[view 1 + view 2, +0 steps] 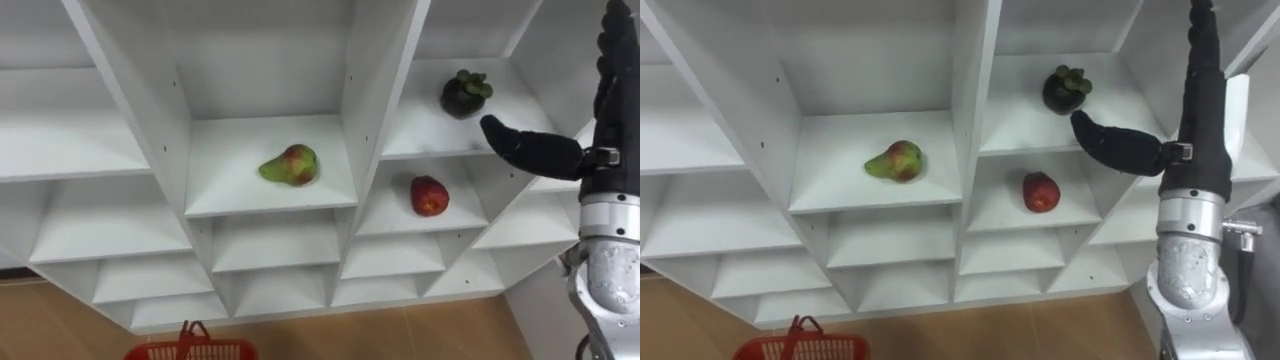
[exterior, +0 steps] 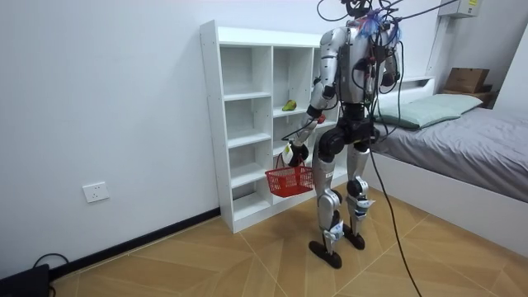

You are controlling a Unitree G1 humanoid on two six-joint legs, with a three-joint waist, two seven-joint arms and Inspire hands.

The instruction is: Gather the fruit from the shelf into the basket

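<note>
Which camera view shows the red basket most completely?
The room view: the whole red basket hangs from the left hand in front of the shelf unit. In both eye views, its rim and handle reach in at the bottom edge.

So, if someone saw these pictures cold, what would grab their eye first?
Probably the three fruits against the white closet: a pear on a middle shelf, a mangosteen on the shelf up to its right, and a red apple on the shelf below that. Next, the right robot hand, raised open with its thumb pointing toward the mangosteen, and the red basket hanging from the left robot hand low before the closet.
</note>
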